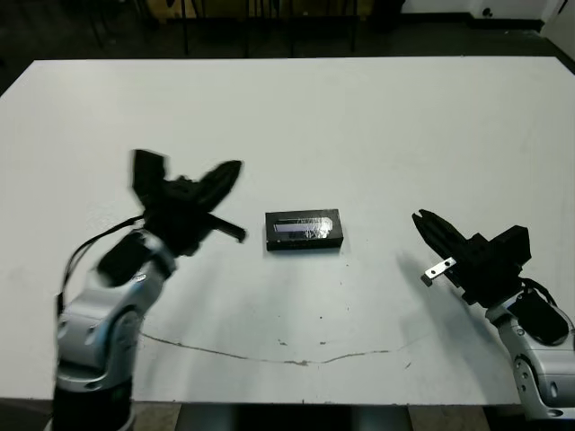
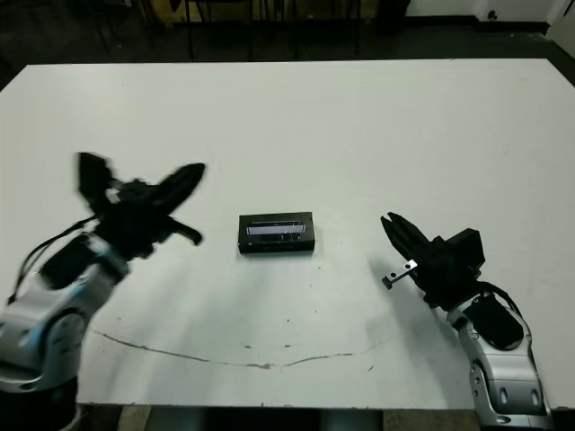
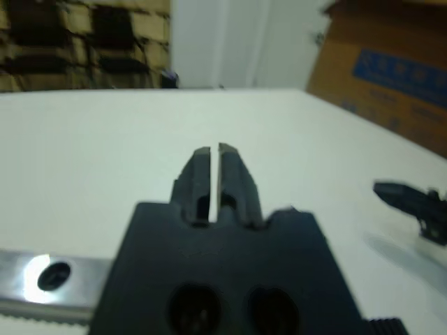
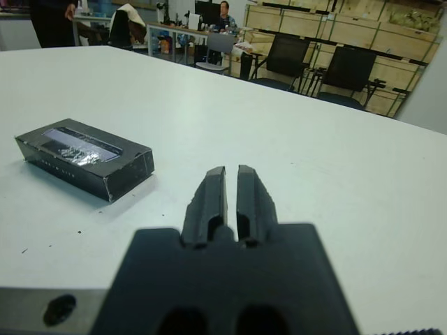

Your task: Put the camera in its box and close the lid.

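Note:
The box [image 1: 304, 241] lies in the middle of the table with the lid [image 1: 304, 224] resting flat on it, the silvery strip facing up. Its dark side wall [image 4: 105, 178] also shows in the right wrist view. The camera is out of view. My left gripper [image 1: 238, 235] hovers a short way left of the box, blurred, with its fingers [image 3: 199, 174] shut on nothing. My right gripper [image 1: 418, 218] is low over the table to the right of the box, also shut and holding nothing, its fingertips [image 4: 213, 183] pointing toward the table's far side.
A thin dark crack [image 1: 269, 355] runs across the tabletop near the front edge. Beyond the far edge are black chairs [image 4: 349, 70], shelves and a seated person [image 4: 225, 14]. A cardboard carton [image 3: 391, 63] stands past the table in the left wrist view.

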